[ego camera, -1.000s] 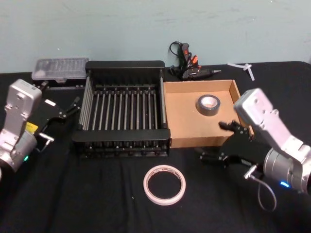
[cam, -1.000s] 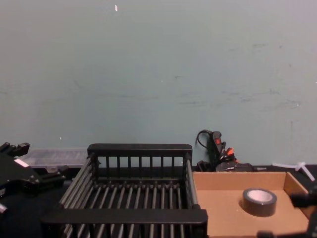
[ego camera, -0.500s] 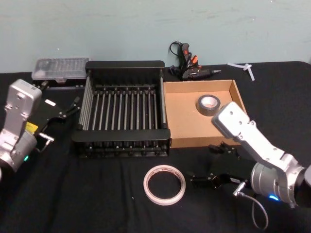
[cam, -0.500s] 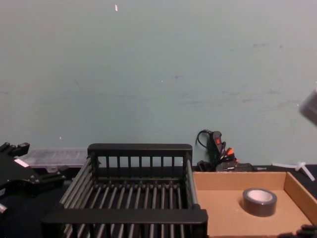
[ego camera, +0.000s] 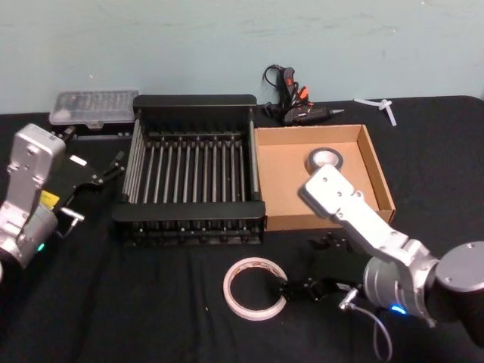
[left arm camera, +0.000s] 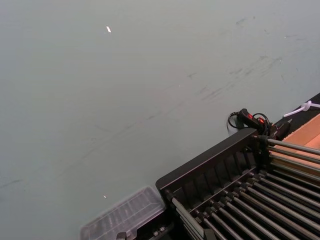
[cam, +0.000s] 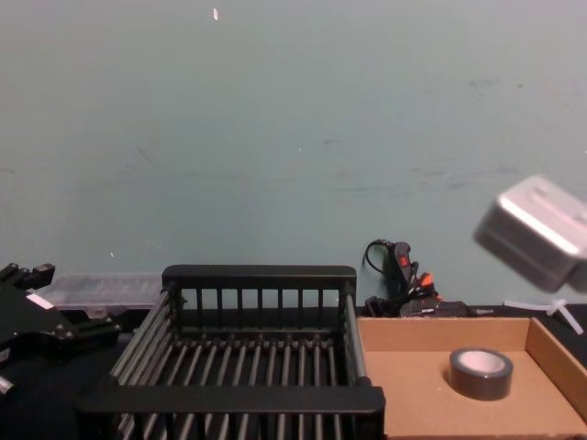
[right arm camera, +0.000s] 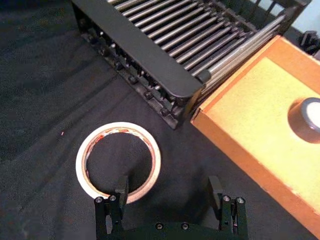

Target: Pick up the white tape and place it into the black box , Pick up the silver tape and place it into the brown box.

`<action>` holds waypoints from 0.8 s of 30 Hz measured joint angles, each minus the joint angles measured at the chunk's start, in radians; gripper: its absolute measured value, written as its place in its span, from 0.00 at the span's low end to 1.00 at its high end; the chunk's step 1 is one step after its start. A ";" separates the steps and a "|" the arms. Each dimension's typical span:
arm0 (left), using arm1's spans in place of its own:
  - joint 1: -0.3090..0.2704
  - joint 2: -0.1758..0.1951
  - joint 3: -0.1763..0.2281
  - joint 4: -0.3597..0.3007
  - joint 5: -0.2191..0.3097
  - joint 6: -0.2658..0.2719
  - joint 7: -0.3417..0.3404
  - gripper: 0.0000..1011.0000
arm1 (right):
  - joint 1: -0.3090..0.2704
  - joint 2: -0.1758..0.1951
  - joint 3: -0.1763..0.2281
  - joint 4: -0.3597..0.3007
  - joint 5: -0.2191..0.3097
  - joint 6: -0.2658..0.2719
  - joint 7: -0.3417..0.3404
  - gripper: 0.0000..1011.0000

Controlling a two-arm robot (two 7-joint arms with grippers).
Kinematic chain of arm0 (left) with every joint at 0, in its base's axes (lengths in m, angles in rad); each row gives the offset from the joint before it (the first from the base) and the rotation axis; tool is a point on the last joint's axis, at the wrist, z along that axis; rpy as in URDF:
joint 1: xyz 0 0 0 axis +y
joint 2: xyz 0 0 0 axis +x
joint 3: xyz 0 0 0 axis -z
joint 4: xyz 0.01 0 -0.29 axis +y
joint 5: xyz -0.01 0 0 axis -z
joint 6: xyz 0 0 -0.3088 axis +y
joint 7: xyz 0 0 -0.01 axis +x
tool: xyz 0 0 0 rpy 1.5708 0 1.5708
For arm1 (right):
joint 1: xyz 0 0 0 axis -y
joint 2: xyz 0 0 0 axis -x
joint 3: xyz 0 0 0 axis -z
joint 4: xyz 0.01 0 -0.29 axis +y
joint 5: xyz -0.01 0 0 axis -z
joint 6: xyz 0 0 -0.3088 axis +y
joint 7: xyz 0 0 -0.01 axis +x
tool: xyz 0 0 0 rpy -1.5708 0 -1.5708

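The right gripper [right arm camera: 167,200] has swung from the brown box [ego camera: 281,192] to the open cloth in front of the boxes, fingers spread just beside the white tape [ego camera: 255,288], a flat, light, stiff ring with red-printed core, best pinched across its band, while the left gripper [ego camera: 113,168] waits spread.

- The flat white tape roll [right arm camera: 118,168] looked like smooth, faintly glossy plastic film to me.
- The black slatted crate [ego camera: 192,217] read as matt moulded plastic, its bars catching a dull sheen.
- The shallow brown tray [ego camera: 285,184] was plain matt cardboard.
- The grey-silver tape roll [cam: 480,373] had a dull, satiny face.
- I saw a soft black cloth table cover [right arm camera: 35,100], slightly creased.
- The right gripper [right arm camera: 167,195] had matt black fingers [right arm camera: 120,189]; its arm housing [ego camera: 355,212] was smooth silver-grey.
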State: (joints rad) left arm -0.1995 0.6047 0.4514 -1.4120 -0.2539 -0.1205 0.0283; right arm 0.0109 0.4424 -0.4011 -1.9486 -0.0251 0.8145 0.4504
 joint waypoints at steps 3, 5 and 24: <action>0.000 0.000 0.000 0.000 0.000 0.000 0.000 0.99 | 0.012 -0.014 -0.015 0.013 -0.014 0.012 0.000 0.99; 0.000 0.000 0.000 0.000 0.000 0.000 0.000 0.99 | 0.021 -0.025 -0.026 0.024 -0.024 0.017 0.001 0.99; 0.000 0.000 0.000 0.000 0.000 0.000 0.000 0.99 | 0.048 -0.088 -0.059 0.099 -0.073 0.007 0.024 0.99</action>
State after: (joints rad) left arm -0.1995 0.6047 0.4514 -1.4120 -0.2538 -0.1205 0.0283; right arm 0.0592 0.3546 -0.4600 -1.8501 -0.0985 0.8214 0.4739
